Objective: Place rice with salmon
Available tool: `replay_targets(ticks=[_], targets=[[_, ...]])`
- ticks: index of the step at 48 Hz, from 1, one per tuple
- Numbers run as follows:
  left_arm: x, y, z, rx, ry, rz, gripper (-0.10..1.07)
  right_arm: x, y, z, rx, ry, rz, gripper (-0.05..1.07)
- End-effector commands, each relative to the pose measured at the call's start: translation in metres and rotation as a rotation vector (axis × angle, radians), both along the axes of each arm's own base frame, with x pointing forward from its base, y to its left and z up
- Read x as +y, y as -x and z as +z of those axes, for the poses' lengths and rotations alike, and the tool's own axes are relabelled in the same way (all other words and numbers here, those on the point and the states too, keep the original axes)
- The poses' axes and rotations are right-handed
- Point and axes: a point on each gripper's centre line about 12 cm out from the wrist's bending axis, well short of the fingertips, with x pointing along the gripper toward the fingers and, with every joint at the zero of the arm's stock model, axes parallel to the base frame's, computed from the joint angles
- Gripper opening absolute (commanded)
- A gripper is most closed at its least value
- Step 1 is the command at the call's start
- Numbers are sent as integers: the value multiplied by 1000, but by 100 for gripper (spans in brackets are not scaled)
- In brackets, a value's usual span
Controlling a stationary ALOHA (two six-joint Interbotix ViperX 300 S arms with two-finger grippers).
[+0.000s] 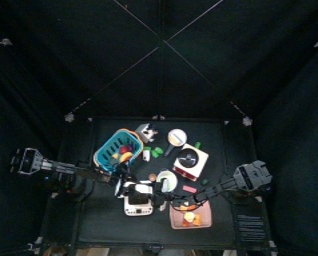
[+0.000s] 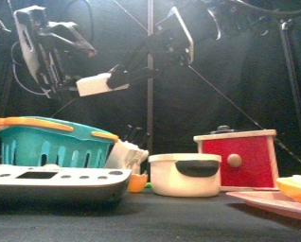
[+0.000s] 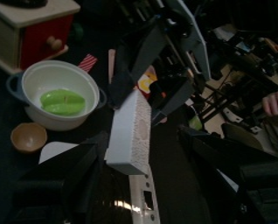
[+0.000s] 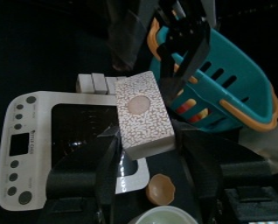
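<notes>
Rice block (image 4: 142,116), a white speckled slab, is pinched in the right claw (image 3: 124,144) above the induction cooker. Looks light, stiff, smooth-sided; best gripped across its long flat sides. Left claw (image 4: 144,175) is spread wide just beside it.

Crowded along the near edge of the table: white induction cooker at left with the teal basket (image 2: 49,140) just behind, white pot (image 2: 185,174) in the middle, red box (image 2: 237,159) touching it on the right, pink plate (image 2: 274,200) at the near right corner (only its rim visible). Open air above all of these in the front view, occupied only by a white block (image 2: 100,83) held high at left. Narrow gaps between basket, pot and box; far side of the table also packed.
</notes>
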Motion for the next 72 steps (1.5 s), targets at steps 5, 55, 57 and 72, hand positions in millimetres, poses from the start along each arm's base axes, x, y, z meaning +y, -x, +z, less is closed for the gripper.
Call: replay_targets(ticks=[5, 55, 57, 72], targets=[[-1, 2, 18, -80, -48, -18, 97, -11, 13, 36, -76, -116, -126, 57], [-2, 17, 11, -76, -86, -27, 97, 13, 110, 38, -176, -270, -703, 57], [-2, 17, 11, -78, -86, -27, 97, 14, 109, 36, -174, -276, -689, 57], [-1, 20, 6, -61, -86, -25, 97, 6, 93, 14, -102, -387, -621, 57]])
